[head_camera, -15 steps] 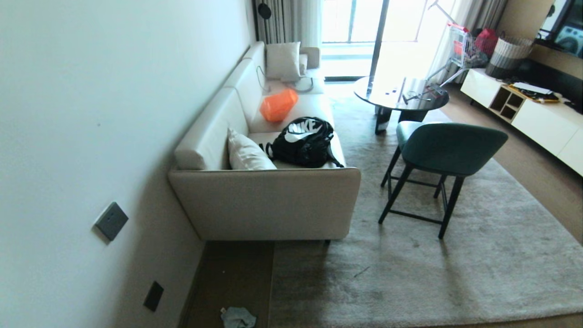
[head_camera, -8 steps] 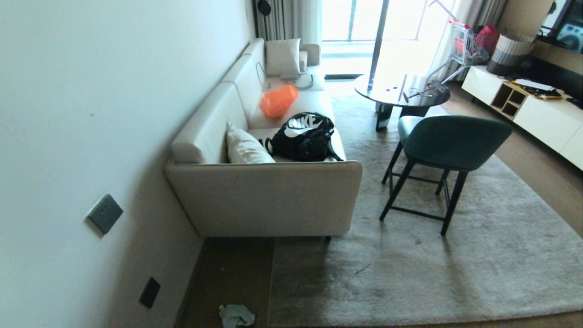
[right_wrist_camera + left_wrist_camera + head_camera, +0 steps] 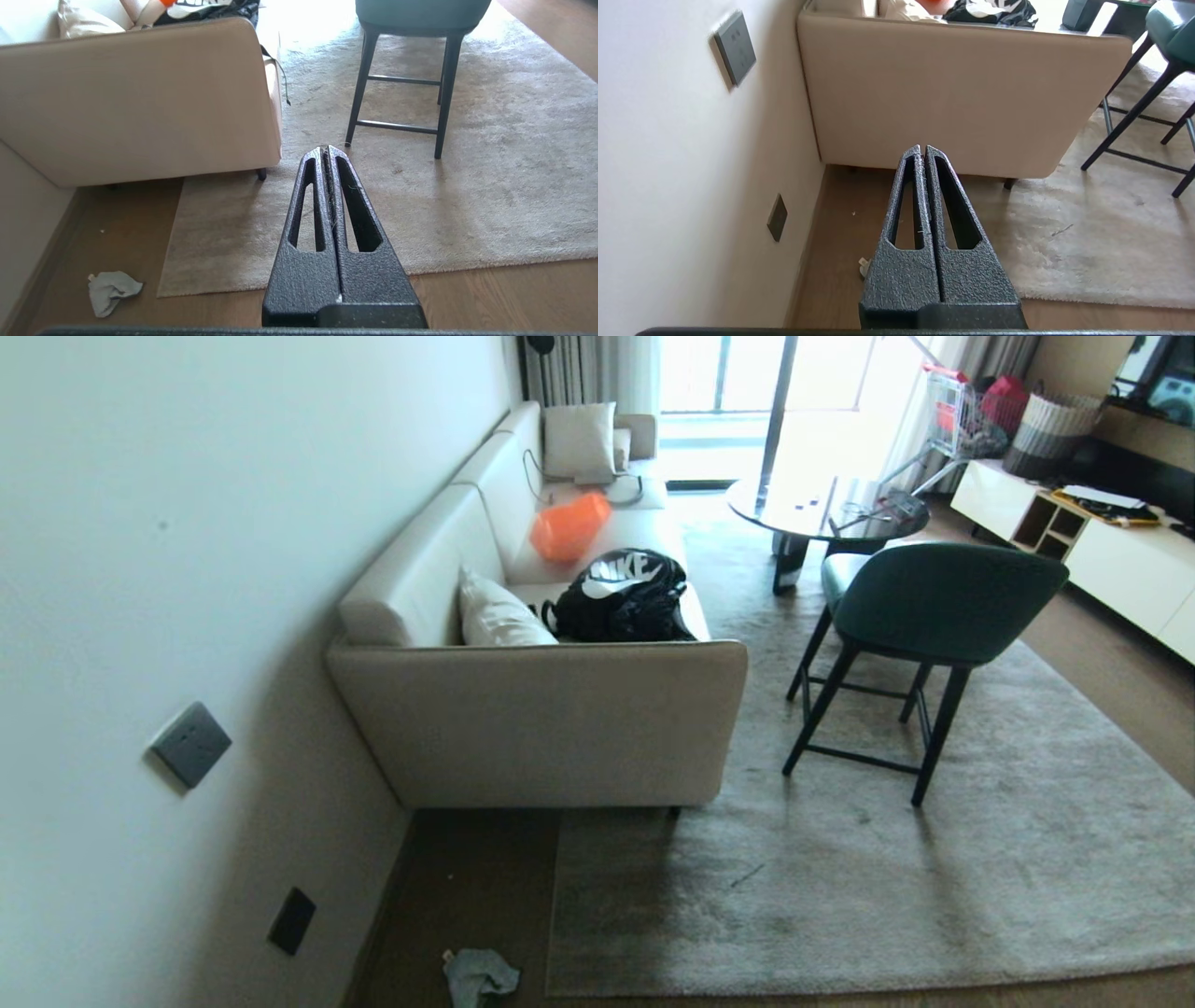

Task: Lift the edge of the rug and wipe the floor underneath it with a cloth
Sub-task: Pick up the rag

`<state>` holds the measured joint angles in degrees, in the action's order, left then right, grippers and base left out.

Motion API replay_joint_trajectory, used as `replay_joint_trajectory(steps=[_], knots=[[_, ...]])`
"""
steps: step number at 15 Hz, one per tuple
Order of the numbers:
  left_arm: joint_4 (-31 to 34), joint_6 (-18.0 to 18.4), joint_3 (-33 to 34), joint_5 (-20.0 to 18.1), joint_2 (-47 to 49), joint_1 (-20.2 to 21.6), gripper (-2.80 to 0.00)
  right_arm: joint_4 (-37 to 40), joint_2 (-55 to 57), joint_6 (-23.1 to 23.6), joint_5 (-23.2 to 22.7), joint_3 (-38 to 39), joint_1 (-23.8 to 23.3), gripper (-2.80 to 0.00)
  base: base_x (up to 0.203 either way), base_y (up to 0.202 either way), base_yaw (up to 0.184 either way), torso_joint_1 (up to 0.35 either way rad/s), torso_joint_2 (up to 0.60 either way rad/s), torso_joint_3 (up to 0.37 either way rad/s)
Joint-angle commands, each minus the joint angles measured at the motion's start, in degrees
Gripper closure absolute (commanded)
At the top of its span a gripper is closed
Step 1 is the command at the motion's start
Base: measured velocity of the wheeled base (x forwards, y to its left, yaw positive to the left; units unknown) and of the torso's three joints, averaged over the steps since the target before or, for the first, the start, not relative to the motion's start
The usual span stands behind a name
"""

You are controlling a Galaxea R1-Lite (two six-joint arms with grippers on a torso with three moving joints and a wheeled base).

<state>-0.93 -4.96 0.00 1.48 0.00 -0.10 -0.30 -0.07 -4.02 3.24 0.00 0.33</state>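
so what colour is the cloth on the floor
Pale grey-blue; the cloth shows best in the right wrist view.

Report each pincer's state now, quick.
Left pincer: closed, holding nothing, above the floor.
Right pincer: closed, holding nothing, above the rug edge.

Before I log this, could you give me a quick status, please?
Left gripper, right gripper shut, empty. Cloth on floor beside rug corner, rug flat. Sofa close behind.
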Motion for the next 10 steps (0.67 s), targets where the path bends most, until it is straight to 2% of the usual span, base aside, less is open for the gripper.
replay_joint_trajectory(steps=[1,10], knots=[[0.0,0.0,0.0,0.0,0.0,0.0,0.00,0.0,0.1,0.0,0.0,0.0,0.0,0.00,0.000,0.000,0.000,-0.168,0.54,0.358],[0.0,0.0,0.0,0.0,0.0,0.0,0.00,0.0,0.1,0.0,0.0,0.0,0.0,0.00,0.000,0.000,0.000,-0.137,0.50,0.366]])
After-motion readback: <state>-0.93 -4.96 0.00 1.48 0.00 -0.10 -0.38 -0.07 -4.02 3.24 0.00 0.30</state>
